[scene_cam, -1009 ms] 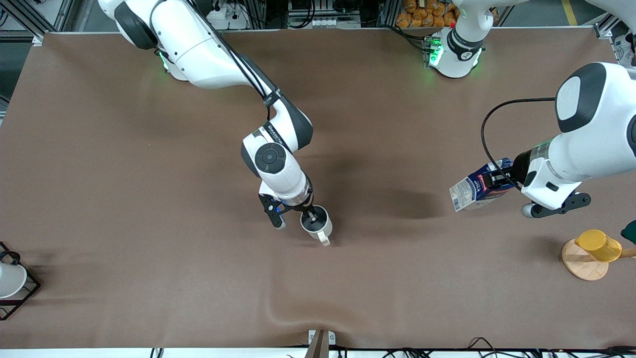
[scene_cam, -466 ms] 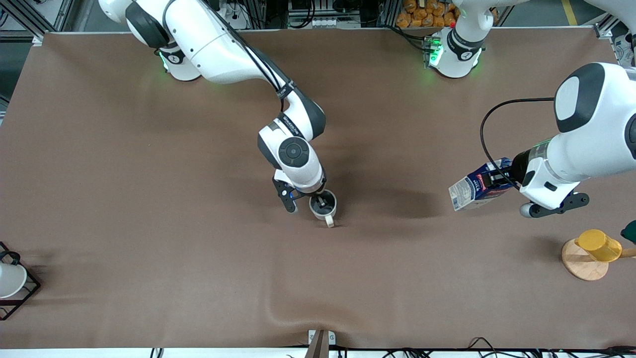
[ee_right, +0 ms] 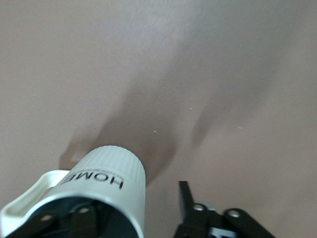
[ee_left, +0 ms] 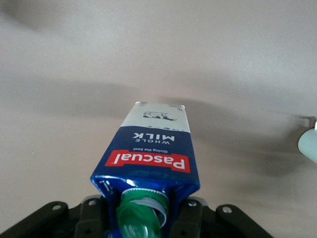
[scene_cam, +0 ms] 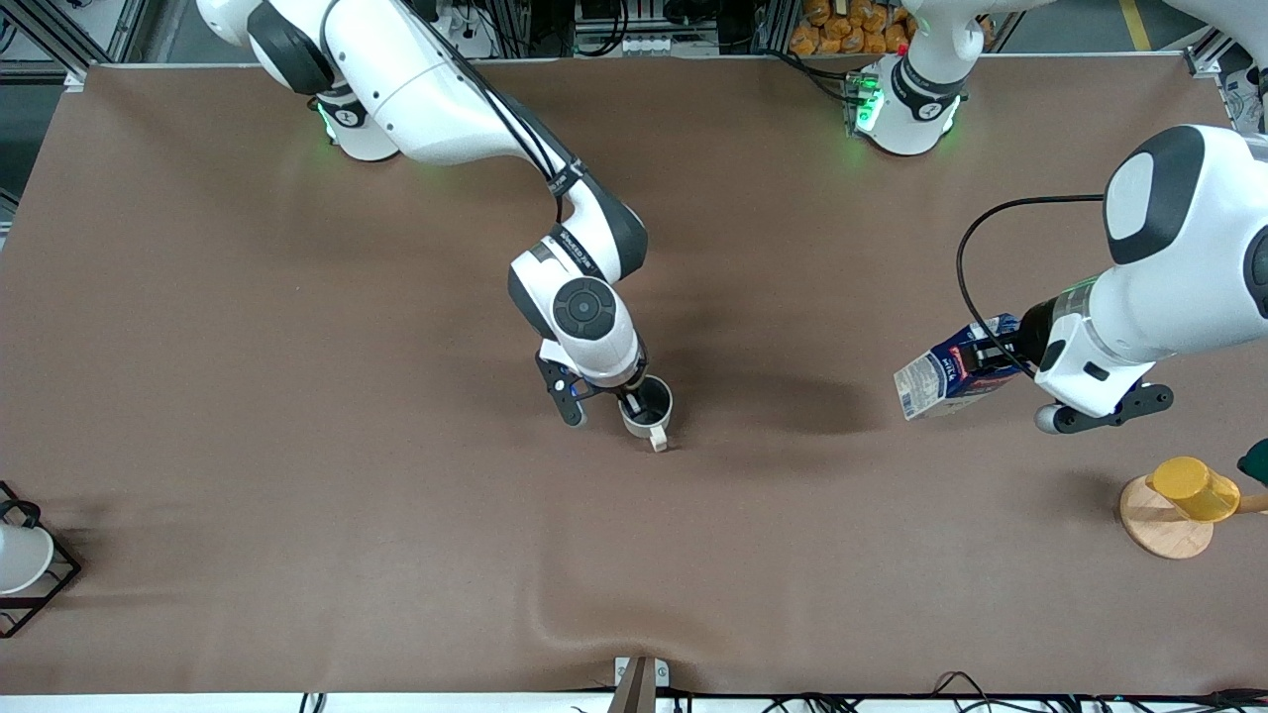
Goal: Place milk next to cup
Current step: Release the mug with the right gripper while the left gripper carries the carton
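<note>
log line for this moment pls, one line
left pincer: shut on milk, upright, in the air | right pincer: open astride cup wall | cup on table | milk not placed

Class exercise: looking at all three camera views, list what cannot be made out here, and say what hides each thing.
- Left claw: its grip on the milk is covered by the carton, front and left wrist views.
- White cup in the wire rack: cut by the front view's edge.
- Grey cup's base: hidden by its own wall, right wrist view.

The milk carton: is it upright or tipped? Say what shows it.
Upright. The milk carton hangs in the left gripper, its pale base pointing down, clear of the table.
</note>
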### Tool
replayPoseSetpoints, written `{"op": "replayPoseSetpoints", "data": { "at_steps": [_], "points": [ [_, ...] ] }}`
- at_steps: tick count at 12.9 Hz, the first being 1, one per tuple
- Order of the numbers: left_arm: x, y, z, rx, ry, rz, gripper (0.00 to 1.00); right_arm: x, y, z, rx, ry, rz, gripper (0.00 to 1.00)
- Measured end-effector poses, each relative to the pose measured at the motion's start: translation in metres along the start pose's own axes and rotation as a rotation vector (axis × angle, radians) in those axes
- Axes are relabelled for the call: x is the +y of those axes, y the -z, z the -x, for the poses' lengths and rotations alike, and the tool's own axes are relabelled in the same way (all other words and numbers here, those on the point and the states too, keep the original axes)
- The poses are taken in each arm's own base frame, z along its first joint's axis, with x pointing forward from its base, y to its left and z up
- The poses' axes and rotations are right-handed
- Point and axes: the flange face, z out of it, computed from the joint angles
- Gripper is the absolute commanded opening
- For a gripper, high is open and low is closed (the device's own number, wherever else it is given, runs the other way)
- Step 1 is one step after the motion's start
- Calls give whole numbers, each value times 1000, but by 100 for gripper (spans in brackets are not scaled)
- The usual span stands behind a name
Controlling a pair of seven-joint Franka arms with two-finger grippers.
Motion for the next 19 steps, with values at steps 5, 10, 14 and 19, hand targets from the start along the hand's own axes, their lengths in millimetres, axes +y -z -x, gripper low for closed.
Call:
{"op": "replayPoseSetpoints", "data": {
  "at_steps": [5, 10, 14, 19],
  "points": [
    [40, -3, 17, -4, -35, -4, 46, -8, 148, -23, -44, -41, -75, 100],
    [78, 5, 50, -33, -42, -17, 46, 16, 220, -145, -72, -45, 13, 100],
    [156, 3, 108, -47, -20, -14, 45, 32, 190, -234, -87, 12, 84, 100],
    [255, -41, 184, -75, -77, -41, 45, 76, 198, -330, -113, 78, 102, 100]
  ]
}}
